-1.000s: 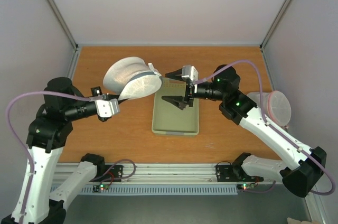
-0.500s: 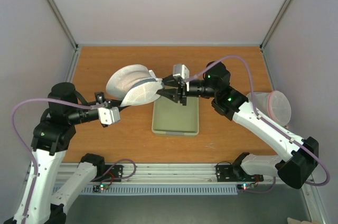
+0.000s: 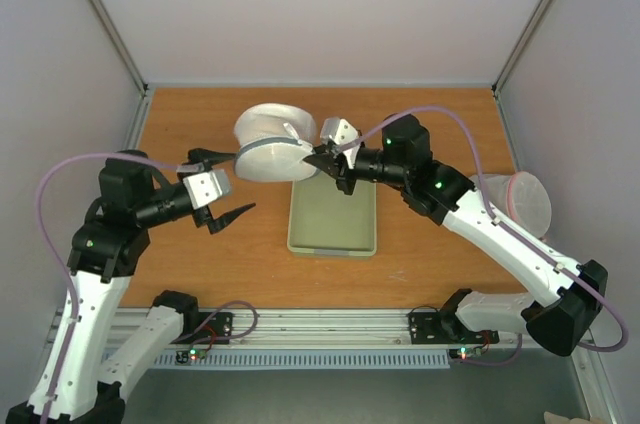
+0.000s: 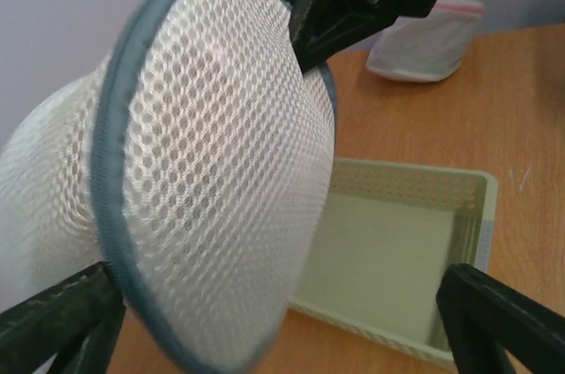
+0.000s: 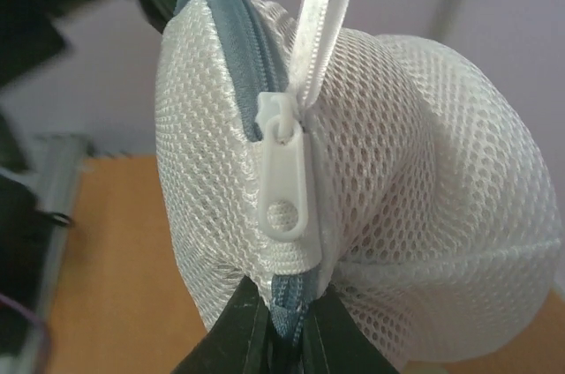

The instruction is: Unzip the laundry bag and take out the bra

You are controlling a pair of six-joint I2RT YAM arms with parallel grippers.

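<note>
The laundry bag [image 3: 272,142], a white mesh dome with a grey zip band, hangs over the table's back middle, just left of the tray's far end. My right gripper [image 3: 323,158] is shut on its rim. In the right wrist view the jaws [image 5: 288,325] pinch the grey zip band just below the white zip pull [image 5: 285,187]. My left gripper [image 3: 240,182] stands open just left of the bag, not touching it. In the left wrist view the bag [image 4: 212,171] fills the space ahead of the wide-apart fingers [image 4: 57,321]. The bra is hidden.
A pale green tray [image 3: 332,234] lies in the middle of the table, below and right of the bag. A translucent round bag with a pink rim [image 3: 522,202] sits at the right edge, behind my right arm.
My left gripper let go of the bag and opened wide. My right gripper closed on the bag's zip band. The bag swung right and toward the back.
</note>
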